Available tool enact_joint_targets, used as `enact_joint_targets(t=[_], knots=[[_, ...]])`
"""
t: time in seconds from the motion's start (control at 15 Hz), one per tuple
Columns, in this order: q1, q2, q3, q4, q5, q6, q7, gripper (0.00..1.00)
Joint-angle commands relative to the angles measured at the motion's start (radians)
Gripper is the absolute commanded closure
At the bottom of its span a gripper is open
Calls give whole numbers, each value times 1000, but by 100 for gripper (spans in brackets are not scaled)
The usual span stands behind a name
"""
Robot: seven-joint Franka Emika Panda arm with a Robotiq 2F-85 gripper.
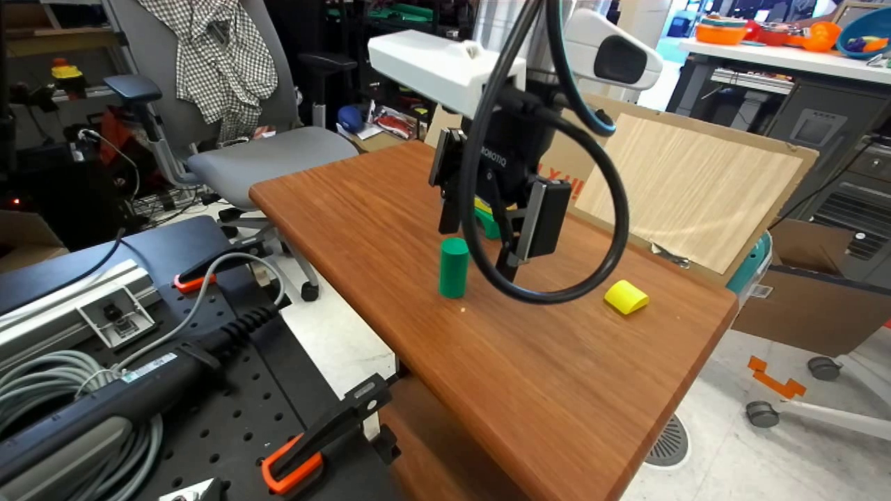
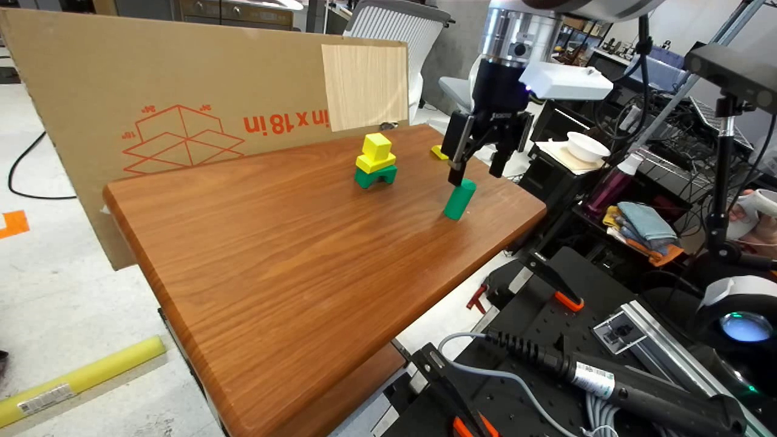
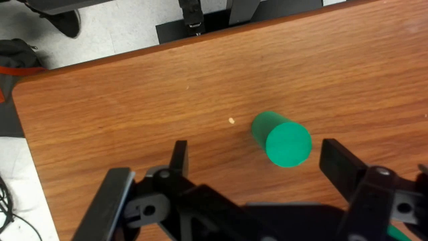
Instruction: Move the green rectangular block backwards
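1. wooden table [image 2: 285, 261]: directly under the green block [image 1: 454, 269], its brown top spreading out all around it.
2. cardboard sheet [image 2: 206, 88]: stands on edge along the table's long side, well apart from the green block, a pale wood-grain panel [image 2: 364, 85] on it.
3. gray chair [image 1: 271, 163]: well apart from the green block, past an end of the table.
4. gripper [image 2: 476, 175]: hangs above and near the green block, pointing down, its fingers [image 3: 337, 164] spread wide apart. in the wrist view the green block shows between the two, nearer one of them, with a gap on each side; i cannot tell whether the fingertips reach below its top.
5. stack [image 2: 375, 161]: on the cardboard side of the green block, apart from it; a green arched piece [image 2: 375, 173] at the bottom, a flat yellow block [image 2: 371, 164] next, a yellow cube [image 2: 377, 146] on top.
6. green block: the plain cylinder, upright on the table, taller than wide.
7. lone yellow block [image 1: 626, 298]: apart from the green block, right of it in an exterior view, with a curved top.
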Motion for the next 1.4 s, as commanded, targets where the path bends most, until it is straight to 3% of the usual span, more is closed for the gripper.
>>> enact_joint_targets(t=[0.0, 0.27, 0.33, 0.4, 0.93, 1.33], knots=[[12, 50, 5, 60, 9, -46, 26, 0], [27, 72, 13, 74, 3, -48, 39, 0], [32, 80, 14, 77, -1, -46, 45, 10], [39, 87, 11, 79, -8, -40, 57, 26], [58, 106, 9, 86, -10, -48, 91, 88], [54, 54, 22, 58, 5, -50, 75, 91]])
